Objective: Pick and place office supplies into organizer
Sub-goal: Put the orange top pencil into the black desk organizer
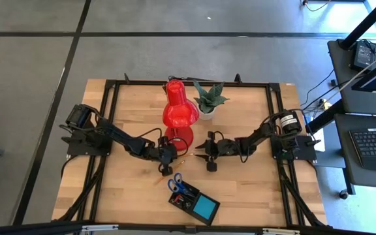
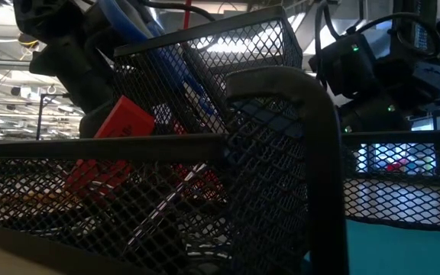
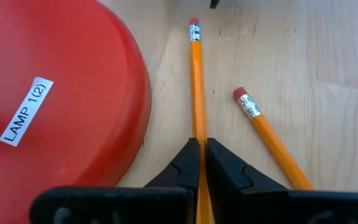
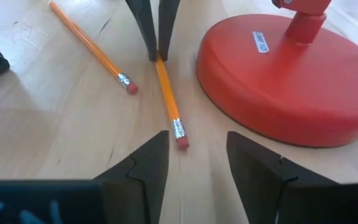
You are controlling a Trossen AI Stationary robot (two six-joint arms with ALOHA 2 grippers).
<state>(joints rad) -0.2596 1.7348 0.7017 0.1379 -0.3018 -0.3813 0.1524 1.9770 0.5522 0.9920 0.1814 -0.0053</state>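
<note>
Only the wrist views show the left pincer [image 3: 201,163] grasping a pencil [image 3: 196,81], right pincer [image 4: 197,152] released.

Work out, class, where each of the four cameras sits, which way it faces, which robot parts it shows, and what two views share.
High view: overhead, looking straight down; both arms, red lamp, organizer.
Low view: table height, behind the organizer's mesh; dark arm parts above.
Left wrist view: behind the left hand, shut on a pencil beside the lamp base.
Right wrist view: behind the open right hand, facing the left hand.
Both wrist views share that pencil, a second pencil and the lamp base.
</note>
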